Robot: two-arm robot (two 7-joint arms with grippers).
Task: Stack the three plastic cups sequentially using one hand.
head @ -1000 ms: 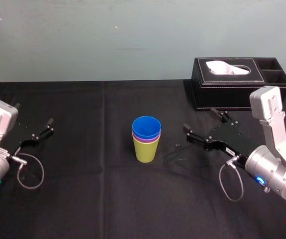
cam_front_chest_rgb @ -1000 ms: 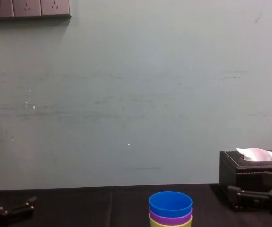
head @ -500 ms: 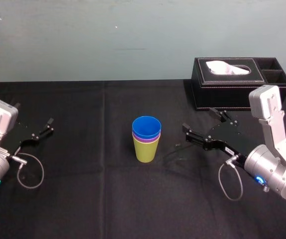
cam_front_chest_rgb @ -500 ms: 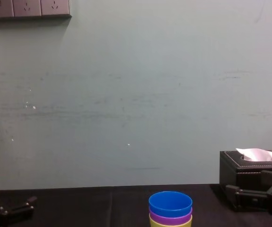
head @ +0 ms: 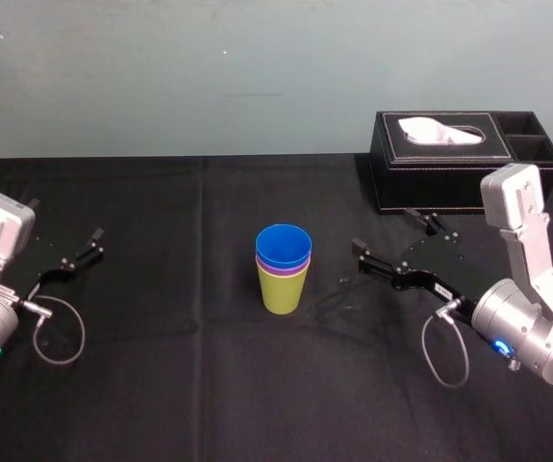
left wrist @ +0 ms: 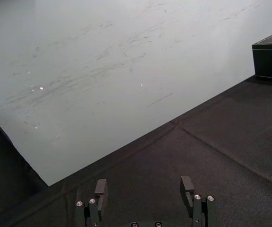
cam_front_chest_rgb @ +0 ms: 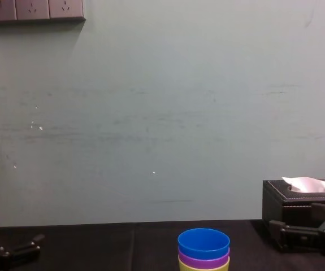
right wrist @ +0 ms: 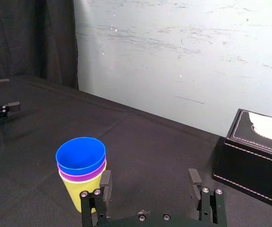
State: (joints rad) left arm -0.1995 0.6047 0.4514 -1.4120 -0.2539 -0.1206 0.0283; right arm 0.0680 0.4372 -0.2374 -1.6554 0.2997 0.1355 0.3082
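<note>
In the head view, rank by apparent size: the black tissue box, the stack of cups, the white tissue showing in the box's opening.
1. black tissue box, largest though farthest back
2. stack of cups
3. white tissue, visible part only

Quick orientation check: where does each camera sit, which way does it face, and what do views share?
Head: high on the robot, looking down at the table; both arms show, left pincer and right pincer open, flanking the cup stack.
Chest: low, facing the wall; stack's top, pincer tips at lower corners.
Left wrist: behind left pincer, facing table and wall.
Right wrist: behind right pincer, facing the stack.
Shared: tissue box in all four; stack in head, chest, right wrist.
</note>
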